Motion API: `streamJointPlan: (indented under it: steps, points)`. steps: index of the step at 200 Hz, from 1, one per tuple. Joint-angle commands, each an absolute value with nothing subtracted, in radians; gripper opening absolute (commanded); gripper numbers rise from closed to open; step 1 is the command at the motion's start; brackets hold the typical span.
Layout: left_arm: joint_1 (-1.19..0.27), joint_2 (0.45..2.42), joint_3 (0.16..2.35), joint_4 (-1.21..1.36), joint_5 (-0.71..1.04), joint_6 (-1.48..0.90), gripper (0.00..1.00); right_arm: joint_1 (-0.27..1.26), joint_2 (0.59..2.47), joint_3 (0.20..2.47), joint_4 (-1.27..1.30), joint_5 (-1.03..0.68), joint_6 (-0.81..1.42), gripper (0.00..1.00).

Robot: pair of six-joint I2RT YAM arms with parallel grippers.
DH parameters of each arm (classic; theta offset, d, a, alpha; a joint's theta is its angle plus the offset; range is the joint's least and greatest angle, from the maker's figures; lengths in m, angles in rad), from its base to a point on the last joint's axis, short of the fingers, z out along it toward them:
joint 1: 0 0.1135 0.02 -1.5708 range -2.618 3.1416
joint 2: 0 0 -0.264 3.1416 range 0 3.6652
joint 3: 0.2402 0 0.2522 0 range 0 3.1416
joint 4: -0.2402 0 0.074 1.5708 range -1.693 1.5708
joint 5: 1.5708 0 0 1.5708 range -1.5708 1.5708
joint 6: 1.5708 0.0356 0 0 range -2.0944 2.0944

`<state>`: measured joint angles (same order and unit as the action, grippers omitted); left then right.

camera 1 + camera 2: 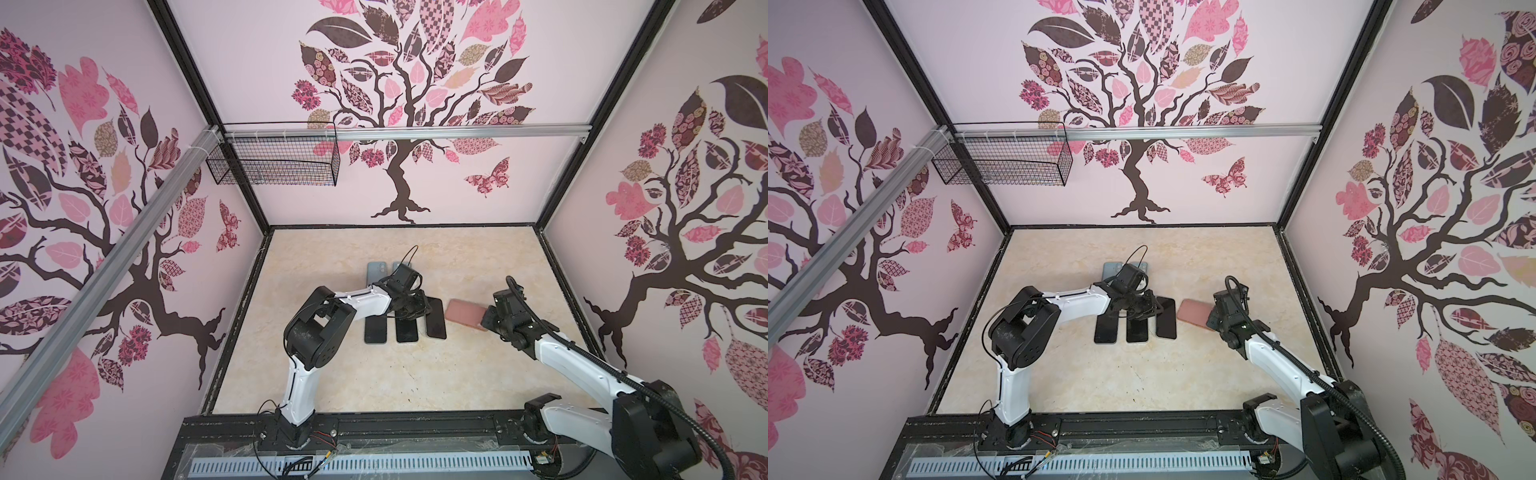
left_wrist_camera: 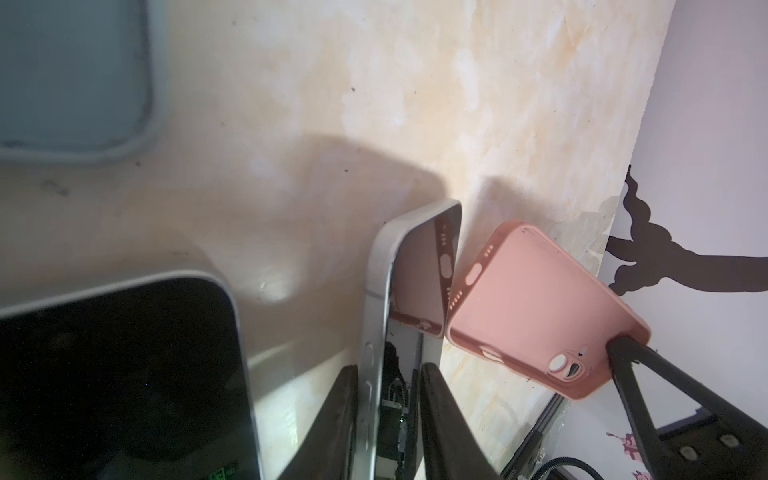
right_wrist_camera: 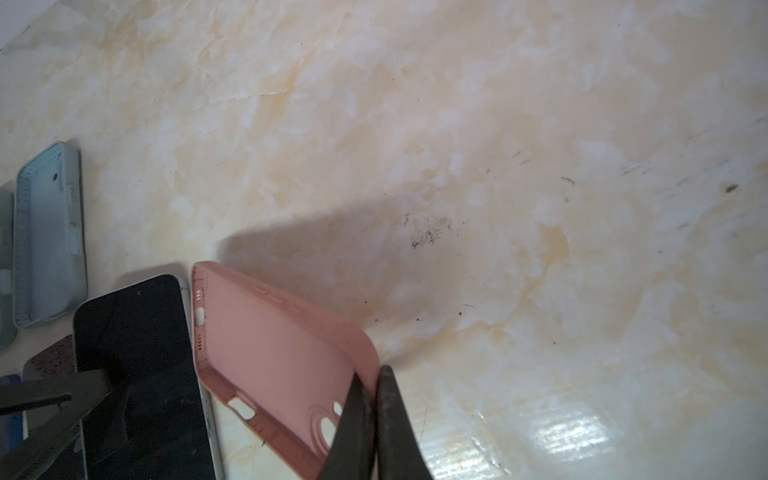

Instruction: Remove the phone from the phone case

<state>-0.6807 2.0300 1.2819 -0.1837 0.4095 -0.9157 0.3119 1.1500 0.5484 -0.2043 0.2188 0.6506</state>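
- Angles left pincer down over the worktop, astride the phone; cannot tell if gripping.
- Stretches right pincer low, clenched on the rim of the pink phone case.

Marbled table, dark phones side by side, blue-grey cases behind

- And we've got three phones lined up!
- One pink case, at three o'clock of them.
- Two bluish cases, twelve o'clock.
- One wire basket.
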Motion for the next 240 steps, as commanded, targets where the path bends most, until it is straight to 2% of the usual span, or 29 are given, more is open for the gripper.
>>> streamJointPlan:
  steps: [1, 123, 174, 202, 224, 240]
  points:
    - [-0.687, 2.025, 1.259, -0.177, 0.42, -0.909, 0.29, 0.309, 1.171, 0.571, -0.199, 0.256, 0.652, 0.0]
    - [-0.691, 1.998, 1.272, -0.253, 0.365, -0.878, 0.29, 0.31, 1.17, 0.573, -0.216, 0.313, 0.634, 0.0]
    - [-0.693, 1.878, 1.332, -0.34, 0.312, -0.782, 0.3, 0.309, 1.079, 0.593, -0.244, 0.348, 0.602, 0.0]
    - [-0.696, 1.759, 1.348, -0.362, 0.31, -0.652, 0.34, 0.311, 0.932, 0.583, -0.219, 0.251, 0.484, 0.0]
    - [-0.707, 1.655, 1.339, -0.396, 0.292, -0.482, 0.35, 0.31, 0.821, 0.571, -0.18, 0.087, 0.401, 0.0]
    - [-0.724, 1.587, 1.338, -0.459, 0.225, -0.35, 0.38, 0.31, 0.807, 0.596, -0.192, -0.046, 0.373, 0.0]
